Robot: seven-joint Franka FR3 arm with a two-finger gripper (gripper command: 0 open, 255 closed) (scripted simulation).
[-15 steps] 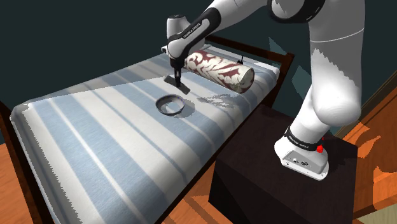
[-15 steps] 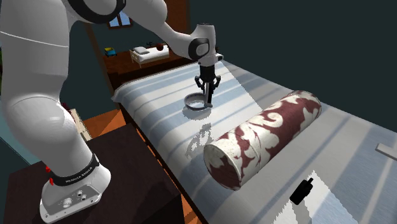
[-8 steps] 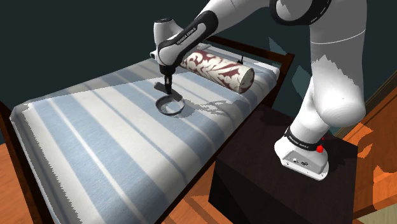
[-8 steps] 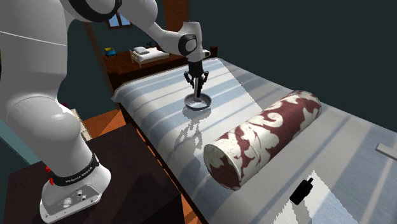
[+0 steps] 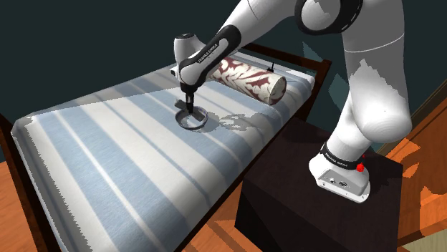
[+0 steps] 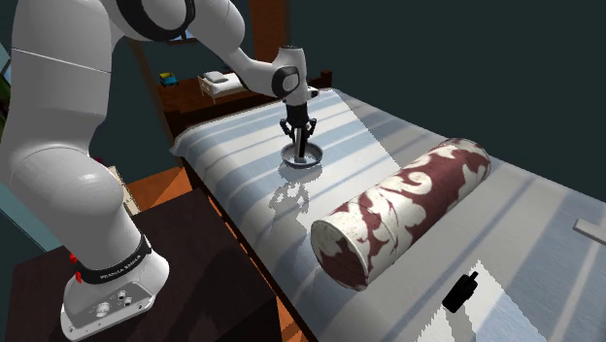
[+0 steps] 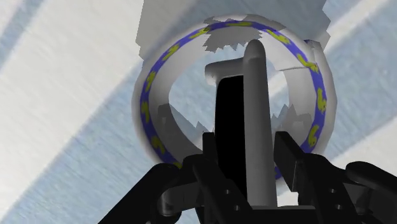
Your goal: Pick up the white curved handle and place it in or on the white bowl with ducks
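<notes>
Bed (image 5: 107, 161): blue-and-white striped cover, dark wood frame. Maroon-patterned bolster (image 5: 247, 77) at far end. Orange plank floor (image 5: 14, 229), dark teal walls. Black box stand (image 5: 301, 197) beside bed. White bowl (image 7: 147, 83) on cover, blue rim band with yellow ducks. Gripper (image 7: 257, 149) over bowl, fingers clamped on white curved handle (image 7: 254, 83), which stands upright inside bowl. Forearm lettering too small to read.

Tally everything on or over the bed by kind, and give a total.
Bowl with ducks: 1
Curved handle, held in the jaws: 1
Patterned bolster: 1
Small black bottle-like item: 1
Small white item, second exterior view's right edge: 1
Total: 5
</notes>
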